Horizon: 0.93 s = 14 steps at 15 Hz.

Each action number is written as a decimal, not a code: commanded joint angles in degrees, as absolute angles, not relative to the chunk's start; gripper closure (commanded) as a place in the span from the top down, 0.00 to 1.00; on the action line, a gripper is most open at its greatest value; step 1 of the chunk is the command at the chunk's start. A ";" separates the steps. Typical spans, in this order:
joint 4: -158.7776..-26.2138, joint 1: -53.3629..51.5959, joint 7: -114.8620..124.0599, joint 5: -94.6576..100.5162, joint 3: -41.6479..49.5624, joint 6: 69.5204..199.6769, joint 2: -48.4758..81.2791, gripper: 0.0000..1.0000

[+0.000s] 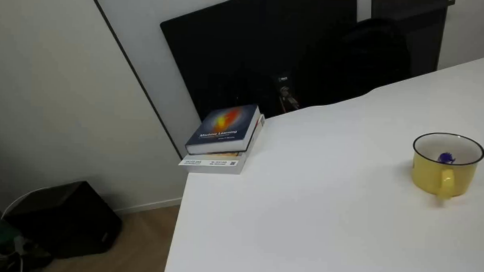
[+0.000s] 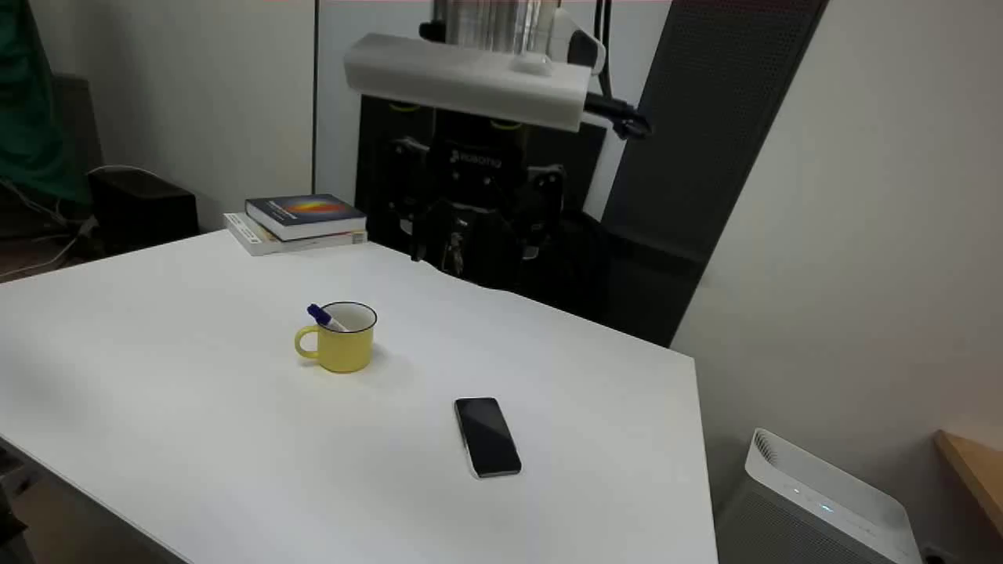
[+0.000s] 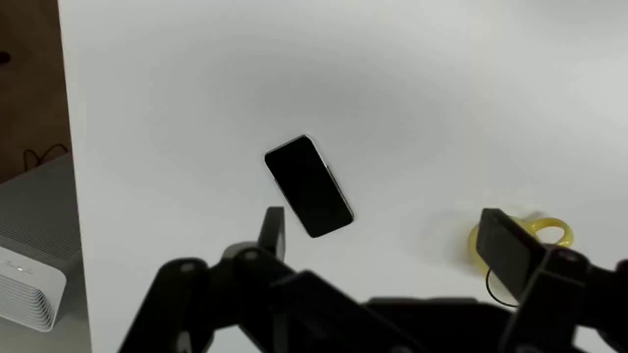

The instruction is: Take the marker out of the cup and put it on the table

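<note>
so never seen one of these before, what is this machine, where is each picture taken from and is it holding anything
The machine is a robot arm with a gripper at its end, a two-fingered hand for grasping things. Two pictures are taken from outside the robot, looking across the table from different places. The wrist view is taken from the arm's wrist, looking down past the fingers.

On the table are a yellow cup with a blue-capped marker leaning in it, cap end poking out, a phone lying flat, and stacked books by the edge. Nothing is held: the fingers stand apart, and the marker is in the cup.
</note>
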State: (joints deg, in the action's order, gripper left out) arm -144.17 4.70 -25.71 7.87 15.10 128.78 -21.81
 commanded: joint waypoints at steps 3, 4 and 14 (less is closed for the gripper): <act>-144.08 5.39 -25.95 7.52 14.41 128.74 -21.77 1.00; -144.08 5.38 -25.95 7.52 14.41 128.74 -21.76 1.00; -155.13 1.50 -25.87 15.81 5.24 136.62 -25.64 1.00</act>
State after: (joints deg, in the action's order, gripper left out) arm -149.76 3.04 -26.12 12.40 8.21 133.33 -22.35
